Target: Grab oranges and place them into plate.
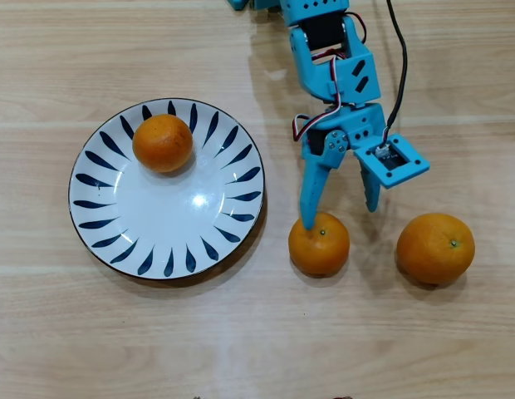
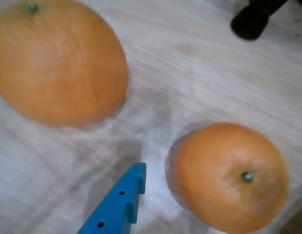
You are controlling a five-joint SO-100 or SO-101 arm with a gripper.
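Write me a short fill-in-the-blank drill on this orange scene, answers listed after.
1. The number of oranges lying on the plate is ____.
2. In the overhead view, the claw stands ____, one fingertip at the small orange on the table.
3. Of the two oranges on the wooden table, the large orange lies farther from the ____.
4. The leaf strokes around the plate's border are dark ____.

Missing words: one; open; plate; blue

Three oranges [image 1: 163, 143] [image 1: 319, 243] [image 1: 435, 248], one plate [image 1: 232, 212], one blue claw [image 1: 339, 214].
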